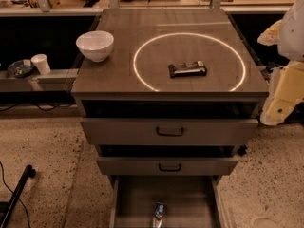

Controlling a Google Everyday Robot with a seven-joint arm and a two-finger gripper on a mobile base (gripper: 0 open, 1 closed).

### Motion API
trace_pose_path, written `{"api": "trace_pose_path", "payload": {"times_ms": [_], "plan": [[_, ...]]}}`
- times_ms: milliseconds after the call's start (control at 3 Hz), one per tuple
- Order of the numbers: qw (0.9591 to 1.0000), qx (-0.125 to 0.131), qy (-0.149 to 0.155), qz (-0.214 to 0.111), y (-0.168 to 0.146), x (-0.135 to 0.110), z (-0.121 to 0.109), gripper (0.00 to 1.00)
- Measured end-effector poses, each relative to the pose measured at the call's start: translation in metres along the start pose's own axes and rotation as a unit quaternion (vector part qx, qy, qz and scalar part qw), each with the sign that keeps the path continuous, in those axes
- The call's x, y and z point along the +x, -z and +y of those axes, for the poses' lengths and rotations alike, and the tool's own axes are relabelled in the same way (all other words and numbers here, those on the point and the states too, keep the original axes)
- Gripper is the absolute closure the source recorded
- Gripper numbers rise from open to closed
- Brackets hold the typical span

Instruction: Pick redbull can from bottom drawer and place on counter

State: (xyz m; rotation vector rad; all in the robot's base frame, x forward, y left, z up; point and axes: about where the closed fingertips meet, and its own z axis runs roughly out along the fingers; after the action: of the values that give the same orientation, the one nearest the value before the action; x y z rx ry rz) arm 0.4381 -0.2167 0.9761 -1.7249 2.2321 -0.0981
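Camera view — can (158, 215) well below hand (281, 101)

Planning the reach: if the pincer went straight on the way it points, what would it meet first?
The pincer, at the right edge beside the counter, seems to point down; probably the floor first, not the bottom drawer. Depth is unclear.

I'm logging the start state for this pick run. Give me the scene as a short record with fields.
redbull can: lying in the open bottom drawer, toward its front
counter: holds a white bowl at the left and a dark wrapped bar inside the bright ring
gripper: at the right edge of the view, beside the counter, away from the can
task state: can not yet picked
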Motion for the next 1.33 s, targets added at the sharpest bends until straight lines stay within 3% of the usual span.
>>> {"api": "trace_pose_path", "payload": {"times_ms": [333,667,1000,1333], "plan": [[1.0,0.0,0.0,0.0,0.0,0.0,0.0,0.0],[0.9995,-0.031,0.008,0.003,-0.033,0.002,0.004,0.0],[0.997,-0.077,0.0,-0.004,-0.113,0.02,0.025,0.0],[0.9902,-0.127,-0.05,0.028,-0.198,0.054,0.062,0.0]]}}
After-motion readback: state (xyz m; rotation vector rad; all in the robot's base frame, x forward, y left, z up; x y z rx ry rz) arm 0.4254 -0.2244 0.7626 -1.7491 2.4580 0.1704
